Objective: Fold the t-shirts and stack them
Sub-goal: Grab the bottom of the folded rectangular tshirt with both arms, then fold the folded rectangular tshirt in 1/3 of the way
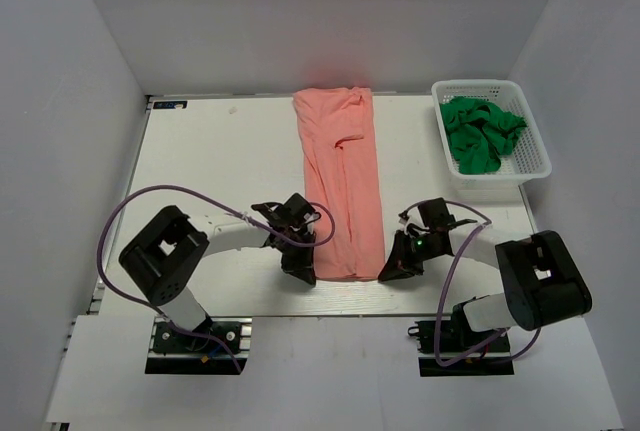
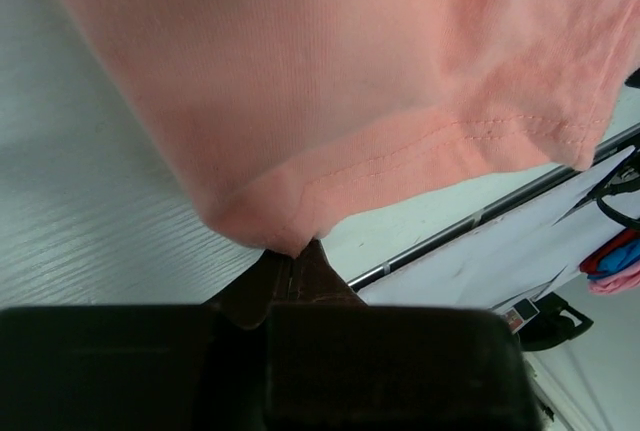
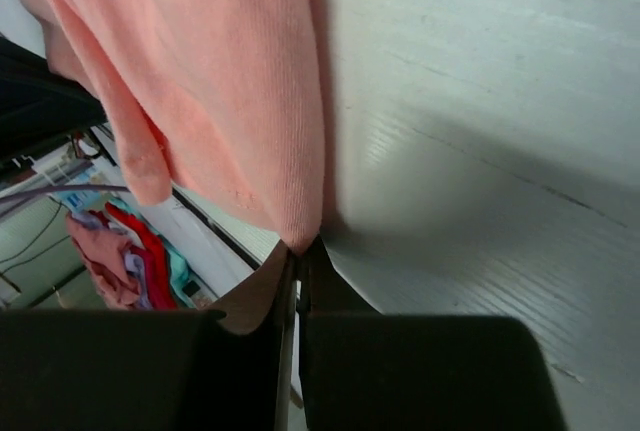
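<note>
The salmon-pink shirt (image 1: 340, 181) is lying mid-table (image 1: 210, 161) as a narrow strip, its long axis running from near edge to far edge, hem end nearest the arms. Being thin and soft, it is likely draping and sagging, so the hem corners suit gripping. The left gripper (image 1: 301, 271) and right gripper (image 1: 390, 272) are each pinching one near corner. The green garment (image 1: 480, 136) is sitting in the basket (image 1: 535, 166).

Matt, fine-knit cloth shirt (image 1: 340, 181) on a faintly grained white table (image 1: 220, 161).

The white table (image 1: 220, 171) carries a pink shirt (image 1: 340, 181) and a basket (image 1: 536, 147).
</note>
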Action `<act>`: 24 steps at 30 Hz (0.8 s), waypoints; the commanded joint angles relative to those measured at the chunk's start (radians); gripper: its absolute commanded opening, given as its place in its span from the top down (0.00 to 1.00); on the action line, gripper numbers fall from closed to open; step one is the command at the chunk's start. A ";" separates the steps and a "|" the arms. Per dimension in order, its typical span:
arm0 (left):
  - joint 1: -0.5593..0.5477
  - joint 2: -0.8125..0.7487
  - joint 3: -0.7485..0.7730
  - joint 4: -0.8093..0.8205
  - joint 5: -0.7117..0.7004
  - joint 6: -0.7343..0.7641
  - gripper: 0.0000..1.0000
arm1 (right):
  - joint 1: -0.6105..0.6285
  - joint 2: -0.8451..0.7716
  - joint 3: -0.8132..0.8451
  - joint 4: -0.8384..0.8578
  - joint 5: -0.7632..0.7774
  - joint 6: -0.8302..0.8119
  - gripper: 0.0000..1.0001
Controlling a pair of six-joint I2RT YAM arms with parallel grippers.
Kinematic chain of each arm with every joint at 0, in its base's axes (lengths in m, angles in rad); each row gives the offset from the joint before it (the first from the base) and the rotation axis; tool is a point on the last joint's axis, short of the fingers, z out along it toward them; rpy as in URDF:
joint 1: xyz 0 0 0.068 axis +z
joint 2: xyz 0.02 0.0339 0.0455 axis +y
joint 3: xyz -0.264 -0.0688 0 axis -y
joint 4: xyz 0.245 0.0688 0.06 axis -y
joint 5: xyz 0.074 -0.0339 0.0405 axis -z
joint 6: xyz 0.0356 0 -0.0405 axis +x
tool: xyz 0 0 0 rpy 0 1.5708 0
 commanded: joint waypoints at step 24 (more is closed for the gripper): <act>0.100 0.066 0.559 -0.202 -0.563 0.058 1.00 | -0.039 0.172 0.711 -0.114 0.179 -0.149 1.00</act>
